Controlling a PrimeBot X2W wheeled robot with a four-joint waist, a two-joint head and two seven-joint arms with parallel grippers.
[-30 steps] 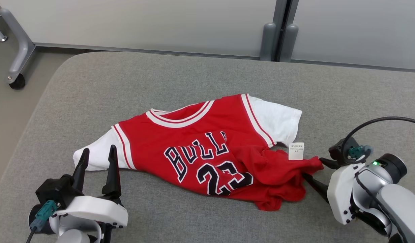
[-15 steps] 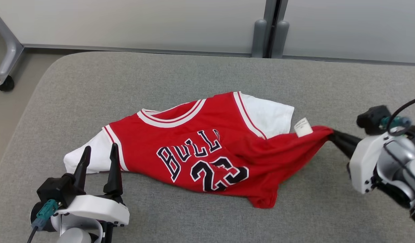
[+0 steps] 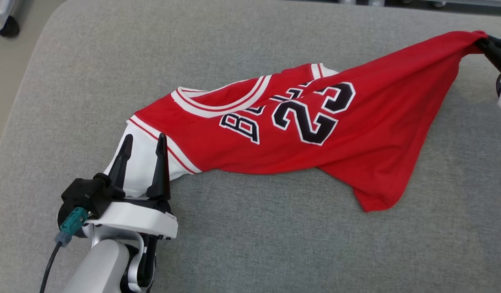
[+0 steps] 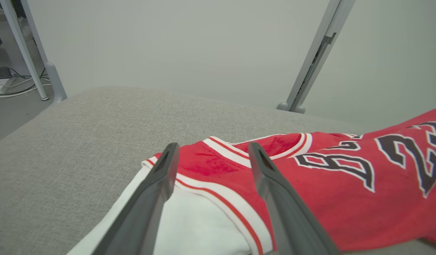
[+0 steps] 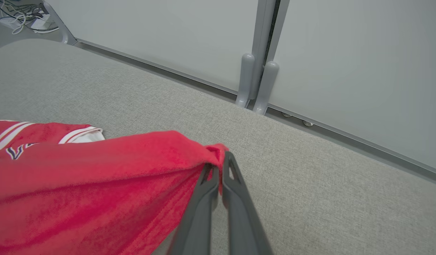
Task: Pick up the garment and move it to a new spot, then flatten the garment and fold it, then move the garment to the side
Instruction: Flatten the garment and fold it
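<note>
right claw (image 5: 220,160) pinching jersey (image 3: 299,134) | partition posts (image 5: 255,81) behind | caster (image 3: 7,27) far-left

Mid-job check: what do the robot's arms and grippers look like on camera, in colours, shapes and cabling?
The left gripper has two long, tapered, dark fingers on a black block, above a white housing and pale grey forearm. A teal connector feeds a black cable. The right gripper has matching dark grey fingers with slotted tips.
</note>
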